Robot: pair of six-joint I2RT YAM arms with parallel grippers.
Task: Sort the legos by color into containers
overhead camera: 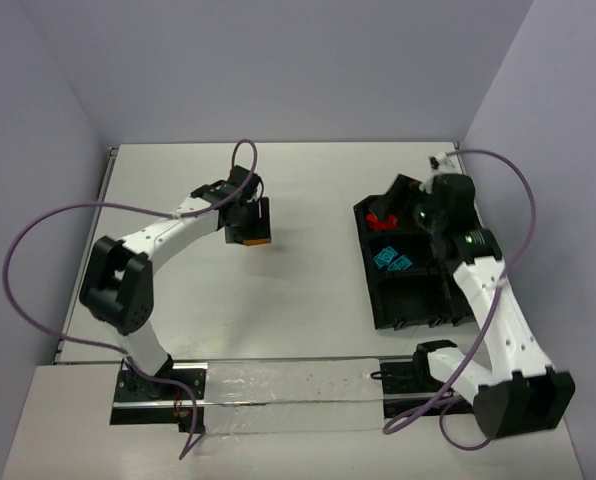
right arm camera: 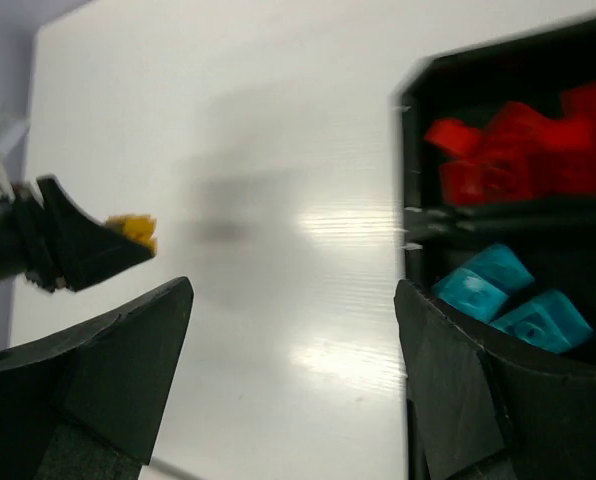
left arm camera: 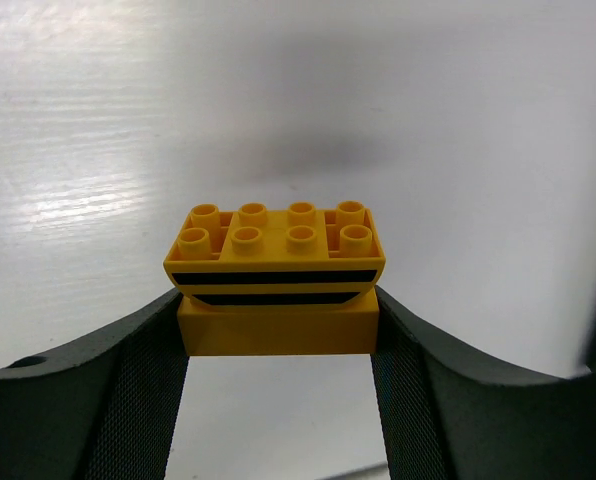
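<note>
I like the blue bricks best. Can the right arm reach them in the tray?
Probably yes. The right tool is open and empty, close by the tray; the blue bricks lie in an open bin with nothing over them.

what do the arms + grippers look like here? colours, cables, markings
The left arm and right arm: white links, black joint housings. A purple cable loops off each. Two green lights near the right wrist. The left gripper and right gripper: black curved fingers; the left's inner faces look mesh-textured.
</note>
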